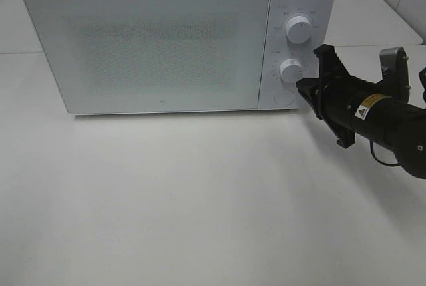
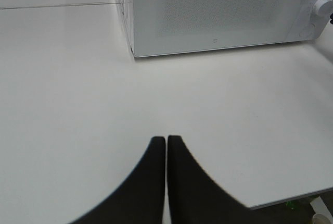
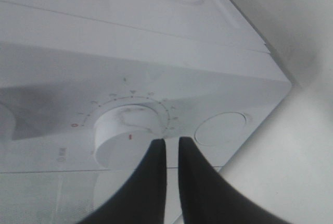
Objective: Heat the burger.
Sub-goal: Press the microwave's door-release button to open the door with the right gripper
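The burger is out of view; the white microwave [image 1: 160,40] stands at the back of the table with its door closed. My right gripper [image 1: 301,88] is shut, its tips close in front of the lower knob [image 1: 291,70] on the control panel. In the right wrist view the two dark fingers [image 3: 156,182] of the right gripper [image 3: 171,140] stand almost together, just beside the lower knob [image 3: 125,133] and holding nothing. My left gripper [image 2: 166,139] is shut and empty, over bare table, well in front of the microwave [image 2: 218,10].
An upper knob [image 1: 297,30] and a round button [image 1: 283,96] share the panel with the lower knob. The white table [image 1: 166,199] spreads out in front of the microwave. Its front edge [image 2: 291,198] shows in the left wrist view.
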You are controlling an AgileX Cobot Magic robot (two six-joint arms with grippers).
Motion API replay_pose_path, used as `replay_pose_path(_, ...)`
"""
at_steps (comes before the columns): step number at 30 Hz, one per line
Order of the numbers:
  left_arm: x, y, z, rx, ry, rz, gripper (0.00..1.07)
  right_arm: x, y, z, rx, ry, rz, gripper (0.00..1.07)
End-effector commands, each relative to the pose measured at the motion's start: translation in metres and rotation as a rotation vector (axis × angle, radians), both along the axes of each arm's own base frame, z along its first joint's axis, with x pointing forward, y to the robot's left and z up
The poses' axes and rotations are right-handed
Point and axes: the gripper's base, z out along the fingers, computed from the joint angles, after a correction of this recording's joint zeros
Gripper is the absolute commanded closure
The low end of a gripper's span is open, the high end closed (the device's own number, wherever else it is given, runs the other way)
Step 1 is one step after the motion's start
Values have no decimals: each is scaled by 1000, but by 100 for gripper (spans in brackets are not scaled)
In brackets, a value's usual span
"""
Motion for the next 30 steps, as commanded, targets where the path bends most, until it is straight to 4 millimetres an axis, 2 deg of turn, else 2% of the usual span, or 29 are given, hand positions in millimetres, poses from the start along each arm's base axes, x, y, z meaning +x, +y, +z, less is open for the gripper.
replay_pose_path(1,0,0,0,-5,-13,1,106,-1,8,-4,-2,8,41,101)
replay_pose_path(4,0,0,0,-5,-13,1,106,-4,18,-13,7,14,57,101)
replay_pose_path(8,0,0,0,-5,-13,1,106,3,30,-20,28,-20,78,101)
replay_pose_path(19,0,0,0,-5,-13,1,106,12,21,-27,29,0,-59,101)
replay_pose_path(30,0,0,0,-5,-13,1,106,25,23,-35,13,-7,-84,101)
